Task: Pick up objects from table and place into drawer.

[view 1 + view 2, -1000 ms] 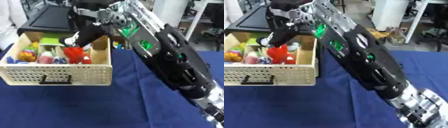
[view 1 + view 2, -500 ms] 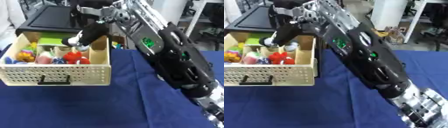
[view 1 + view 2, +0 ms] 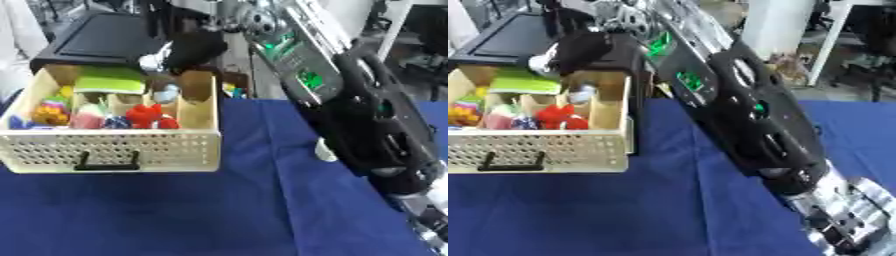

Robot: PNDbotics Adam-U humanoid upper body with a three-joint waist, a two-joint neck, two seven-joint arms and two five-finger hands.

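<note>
Your right hand hangs over the back right corner of the drawer, fingers curled, holding nothing you can see. The drawer sits on the blue worktop and holds a red toy, a green packet and other small colourful objects. Your left hand is out of sight.

The drawer is cream with a perforated front and a black handle. Inside show a green pad, a red toy and an orange-yellow piece. A deep blue cloth covers the worktop. The right hand is black.
</note>
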